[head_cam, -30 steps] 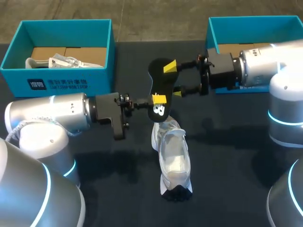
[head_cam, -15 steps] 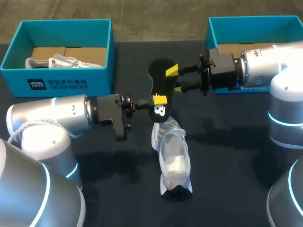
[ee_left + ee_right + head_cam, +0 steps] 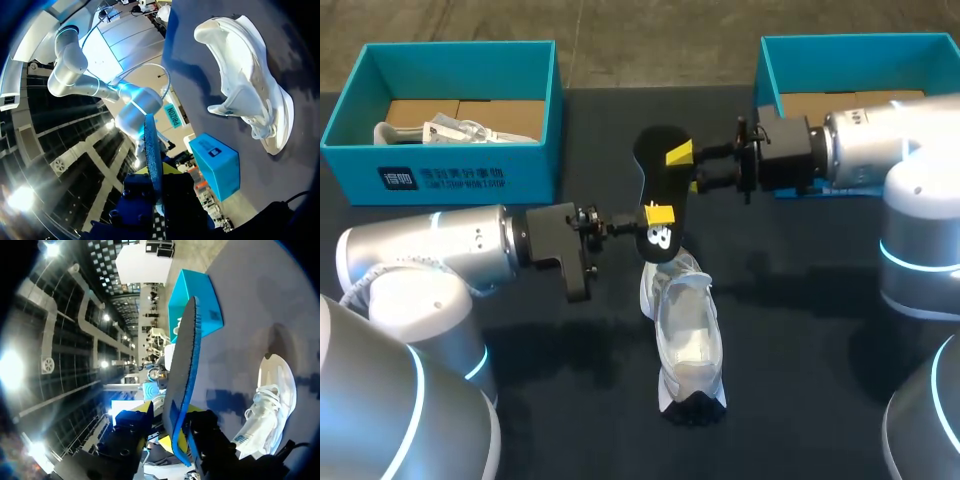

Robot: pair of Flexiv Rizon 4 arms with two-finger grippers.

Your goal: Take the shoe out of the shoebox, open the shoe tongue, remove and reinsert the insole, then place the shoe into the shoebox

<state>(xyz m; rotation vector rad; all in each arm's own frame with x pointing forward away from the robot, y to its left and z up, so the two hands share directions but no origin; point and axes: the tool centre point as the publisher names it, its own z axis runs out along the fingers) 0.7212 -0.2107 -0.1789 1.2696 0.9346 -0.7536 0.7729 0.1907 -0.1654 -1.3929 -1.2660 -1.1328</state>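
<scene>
A black insole (image 3: 655,180) hangs upright in the air above the white shoe (image 3: 687,335), which lies on the dark table with its toe toward the back edge. My left gripper (image 3: 658,212) is shut on the insole's lower end, the one with the white print. In the left wrist view the insole (image 3: 151,145) stands edge-on between that gripper's (image 3: 157,187) fingers. My right gripper (image 3: 688,168) straddles the insole's upper half, its fingers close on both sides. The right wrist view shows the insole (image 3: 185,350) between that gripper's (image 3: 172,425) tips, with a narrow gap left.
A blue shoebox (image 3: 440,160) at the back left holds paper and another white shoe. A second blue shoebox (image 3: 770,70) stands at the back right, behind my right arm. Open dark table surrounds the shoe (image 3: 272,395).
The right gripper's fingers have drawn much closer together around the insole's upper half. The left gripper and the shoe have stayed put.
</scene>
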